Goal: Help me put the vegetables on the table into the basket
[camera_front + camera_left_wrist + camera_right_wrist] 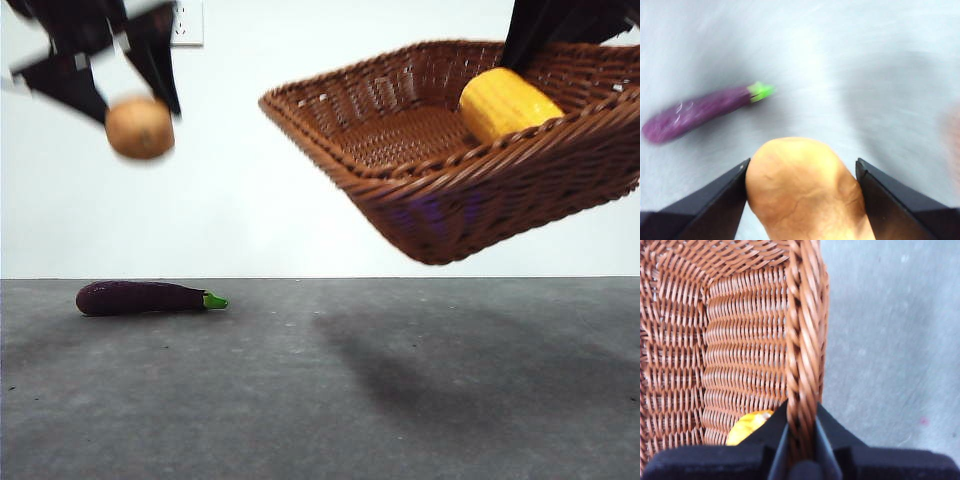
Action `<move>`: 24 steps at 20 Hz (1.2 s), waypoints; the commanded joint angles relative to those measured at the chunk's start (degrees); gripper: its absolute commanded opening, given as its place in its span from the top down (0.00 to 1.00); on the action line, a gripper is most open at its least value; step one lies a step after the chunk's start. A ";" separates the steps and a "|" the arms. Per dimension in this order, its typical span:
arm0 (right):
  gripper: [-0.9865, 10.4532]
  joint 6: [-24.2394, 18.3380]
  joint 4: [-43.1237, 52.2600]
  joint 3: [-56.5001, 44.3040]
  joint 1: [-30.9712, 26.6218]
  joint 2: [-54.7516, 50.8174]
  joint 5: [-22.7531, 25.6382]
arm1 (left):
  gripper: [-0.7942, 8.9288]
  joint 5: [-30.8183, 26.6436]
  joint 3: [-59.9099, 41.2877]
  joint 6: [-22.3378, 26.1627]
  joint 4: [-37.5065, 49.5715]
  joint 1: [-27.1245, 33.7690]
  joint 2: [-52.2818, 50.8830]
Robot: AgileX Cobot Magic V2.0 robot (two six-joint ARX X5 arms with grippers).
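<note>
My left gripper is shut on the brown potato and holds it high above the table at the left; the potato fills the gap between the jaws in the left wrist view. The purple eggplant lies on the table below it, green stem to the right; it also shows in the left wrist view. My right gripper is shut on the basket's braided rim and holds the basket tilted in the air at the right. The bumpy yellow vegetable lies inside it.
A white wall with a socket plate stands behind the table. The lifted basket casts a shadow on the table at the right.
</note>
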 commanded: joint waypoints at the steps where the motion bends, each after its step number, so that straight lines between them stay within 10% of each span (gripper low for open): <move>1: 0.92 3.72 1.29 -0.04 0.13 2.36 -0.48 | 0.93 3.76 0.04 7.13 -3.96 -2.21 -7.61; 12: 0.92 8.81 6.12 -0.04 4.59 8.98 -3.98 | 0.93 1.05 -8.24 10.19 -2.12 -25.66 -15.08; 24: 0.92 9.14 6.40 -0.04 4.68 8.98 -4.55 | 0.93 1.05 -15.30 6.10 12.61 -31.15 2.58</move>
